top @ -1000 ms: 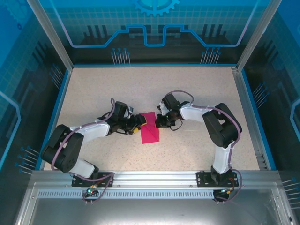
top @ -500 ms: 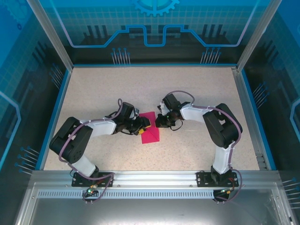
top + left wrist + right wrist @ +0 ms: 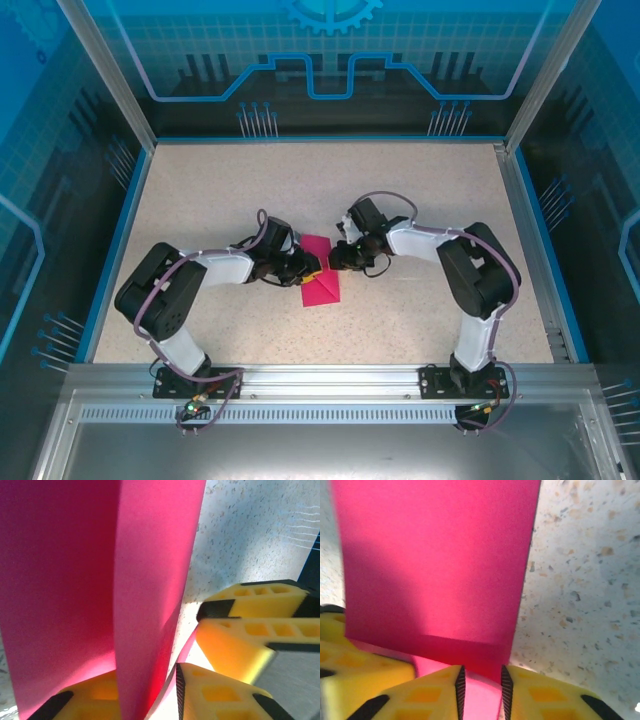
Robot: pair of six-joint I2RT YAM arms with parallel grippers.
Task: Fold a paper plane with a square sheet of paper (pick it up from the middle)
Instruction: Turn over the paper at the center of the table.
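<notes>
Here the folded magenta paper [image 3: 322, 285] lies on the speckled counter [image 3: 420, 190], roughly midway between the two arms. From above it reads as a narrow strip, its far end toward the back of the counter. Both claws meet near the middle of its length: the left claw [image 3: 310, 266] comes in from the left and the right claw [image 3: 333, 258] from the right, very near each other.

In the left wrist view the paper [image 3: 75, 580] rises as a doubled flap with a lengthwise crease. Its lower end fills the gap of the left claw [image 3: 147, 690], whose yellow fingers [image 3: 95, 695] are closing around it from both sides, but this claw is not yet clamped on the paper. The yellow fingers of the other claw [image 3: 250, 625] sit just beside it on the right.

In the right wrist view the paper [image 3: 435, 565] spreads away from the right claw [image 3: 481, 680]. Its black-edged pads [image 3: 460, 685] stand slightly apart, a slim gap showing between them, with the paper's near edge lying in and over that gap. A yellow finger of the left claw [image 3: 350, 655] shows at the left edge, touching the paper.
</notes>
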